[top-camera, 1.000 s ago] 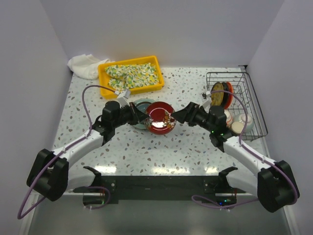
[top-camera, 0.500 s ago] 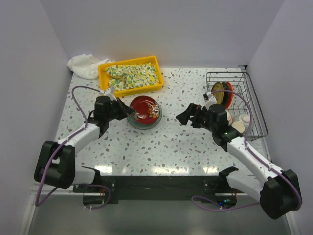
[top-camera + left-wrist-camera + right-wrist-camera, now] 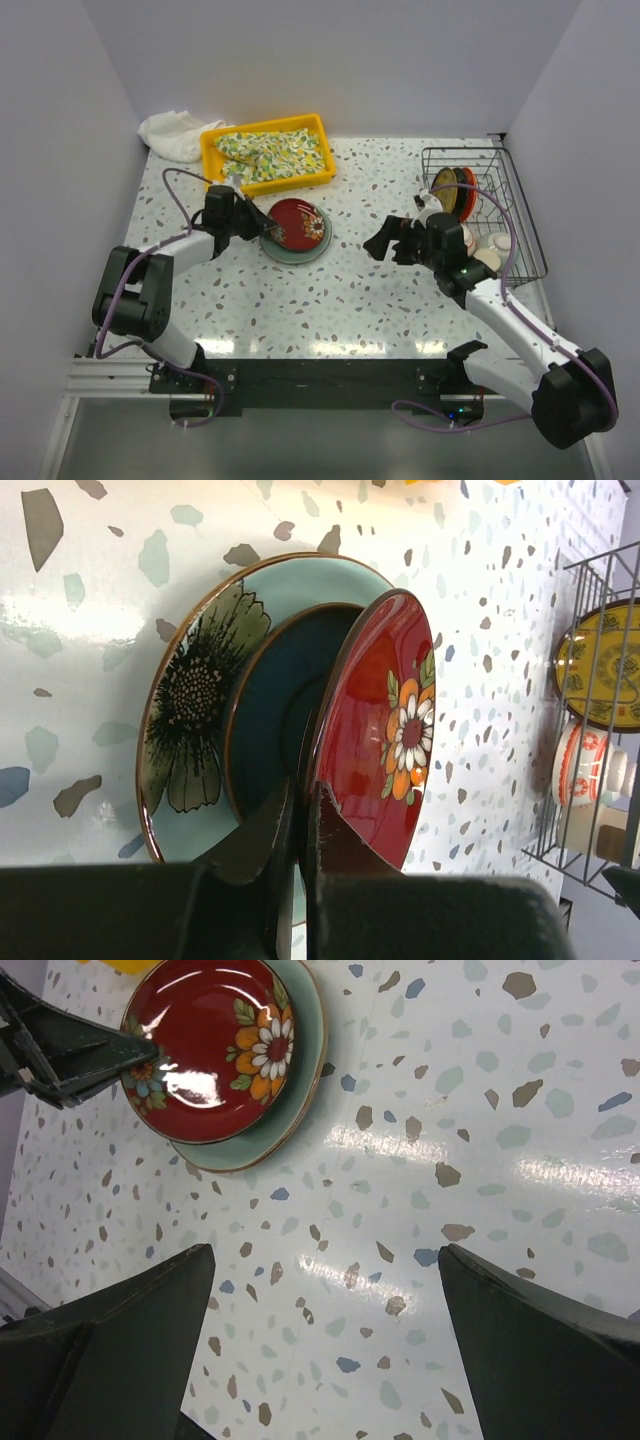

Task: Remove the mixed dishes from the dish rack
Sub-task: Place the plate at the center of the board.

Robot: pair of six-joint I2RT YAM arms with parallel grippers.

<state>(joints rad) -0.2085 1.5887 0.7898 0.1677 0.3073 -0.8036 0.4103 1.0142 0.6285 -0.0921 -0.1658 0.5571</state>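
left pincer (image 3: pixel 300 802) is pinched tight on the near rim of the red bowl (image 3: pixel 385 730), one finger inside and one outside. likely the rim because it is the only thin edge a two-finger grip can take. the bowl sits tipped, its dark underside leaning on the blue-green plate (image 3: pixel 190 700), which lies flat on the bench at left centre, just in front of the yellow tray (image 3: pixel 212 152) holding a flowered cloth (image 3: pixel 275 152). setting the bowl on the plate reads as stacking unloaded pieces in one spot; it is not yet level, so letting go now could make it rock or slide. right pincer (image 3: pixel 320 1255) is spread wide and holds nothing, hanging over bare bench between the stack and the dish rack (image 3: pixel 460 150), seemingly placed for a return to the rack. the rack stands at far right with pieces left in it: a yellow-brown plate (image 3: pixel 600 665) upright between the tines and a white bowl with red pattern (image 3: pixel 580 775) below it. no brand, label or lettering readable anywhere; the dishes carry only painted flowers.
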